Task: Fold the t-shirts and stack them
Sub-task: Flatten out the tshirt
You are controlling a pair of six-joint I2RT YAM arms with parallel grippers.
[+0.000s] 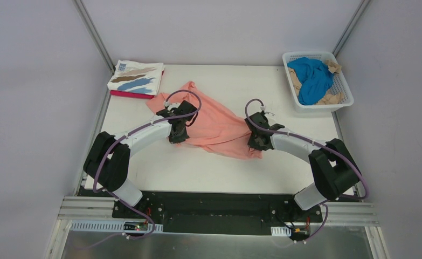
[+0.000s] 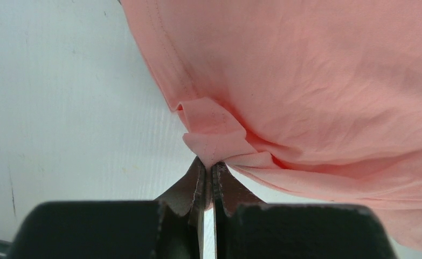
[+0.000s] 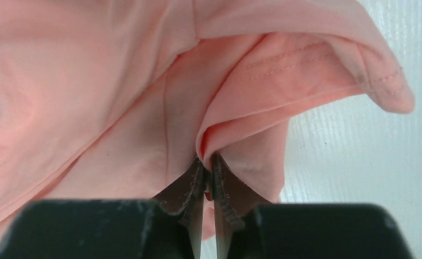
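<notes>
The salmon-pink t-shirt (image 1: pixel 214 121) lies rumpled in the middle of the table (image 1: pixel 198 172), its long axis running from 10 o'clock to 4 o'clock between the arms. The left gripper (image 2: pixel 208 171) is clamped on a hem fold at its 9 o'clock edge, and the right gripper (image 3: pixel 208 168) on a pinched fold at its 4 o'clock end (neither arm is nearer). Flattening it probably means pulling apart along that axis.

Pink tee (image 1: pixel 219 121) spread between our left gripper (image 1: pixel 177 136) and right gripper (image 1: pixel 255 143), folded tees (image 1: pixel 137 78) beyond the left one, basket (image 1: pixel 308 54) beyond the right one.
</notes>
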